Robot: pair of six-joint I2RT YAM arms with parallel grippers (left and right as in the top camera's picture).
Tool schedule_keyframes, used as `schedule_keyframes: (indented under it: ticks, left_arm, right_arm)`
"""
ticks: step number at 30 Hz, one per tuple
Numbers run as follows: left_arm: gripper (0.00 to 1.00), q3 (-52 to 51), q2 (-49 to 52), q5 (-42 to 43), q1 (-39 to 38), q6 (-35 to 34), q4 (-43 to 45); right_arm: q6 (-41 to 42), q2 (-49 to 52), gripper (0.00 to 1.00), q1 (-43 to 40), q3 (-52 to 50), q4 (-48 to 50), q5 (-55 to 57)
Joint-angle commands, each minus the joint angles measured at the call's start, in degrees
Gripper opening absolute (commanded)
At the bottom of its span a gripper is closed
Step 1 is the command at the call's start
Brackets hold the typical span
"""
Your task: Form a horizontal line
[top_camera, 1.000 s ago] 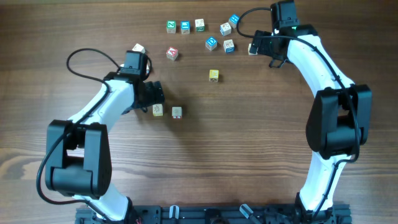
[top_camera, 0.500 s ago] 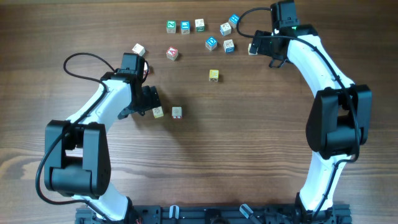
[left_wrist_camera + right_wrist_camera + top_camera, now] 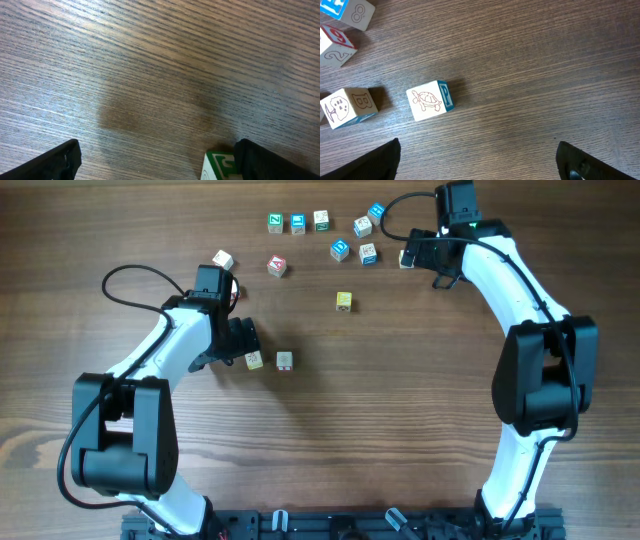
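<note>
Two cream cubes, one (image 3: 254, 358) and another (image 3: 284, 360), lie side by side as a short horizontal line left of the table's middle. My left gripper (image 3: 243, 345) hovers open at the left cube. In the left wrist view that green-lettered cube (image 3: 219, 165) sits just inside the right finger (image 3: 272, 160), and the left gripper (image 3: 155, 162) holds nothing. A yellow cube (image 3: 343, 301) lies alone further back. My right gripper (image 3: 418, 258) is open at the back right, over bare wood (image 3: 480, 160), with a turtle cube (image 3: 430, 101) ahead of it.
Several lettered cubes are scattered at the back, among them a green one (image 3: 275, 222), a blue one (image 3: 340, 249) and a red-marked one (image 3: 277, 266). A cream cube (image 3: 222, 259) lies behind my left arm. A B cube (image 3: 347, 106) shows in the right wrist view.
My left gripper has shifted slightly toward the front, beside the left cube of the row. The right arm and the other cubes have not moved, but that left cube has turned slightly.
</note>
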Motion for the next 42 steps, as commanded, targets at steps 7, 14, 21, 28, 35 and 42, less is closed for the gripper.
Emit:
schedule_keyframes:
  ticks: [7, 14, 21, 28, 35, 42]
  left_arm:
    - [0.87, -0.37, -0.39, -0.74, 0.04, -0.31, -0.24]
    - [0.09, -0.37, -0.39, -0.74, 0.04, -0.31, -0.46]
    - [0.04, -0.37, -0.39, -0.74, 0.04, -0.31, -0.46]
    - [0.04, -0.37, -0.39, -0.74, 0.04, -0.28, -0.46]
    - [0.04, -0.37, -0.39, -0.74, 0.04, -0.28, -0.5]
    - [0.04, -0.37, -0.39, -0.68, 0.04, -0.33, -2.67]
  right_arm:
    - [-0.68, 1.49, 1.0, -0.02, 0.31, 0.11, 0.74]
    - [-0.7, 1.49, 1.0, -0.02, 0.31, 0.11, 0.74]
    - [-0.7, 1.49, 1.0, -0.02, 0.31, 0.11, 0.74]
    - [-0.7, 1.49, 1.0, -0.02, 0.31, 0.11, 0.74]
    - [-0.7, 1.49, 1.0, -0.02, 0.31, 0.11, 0.74]
    - [-0.68, 1.49, 1.0, -0.02, 0.31, 0.11, 0.74]
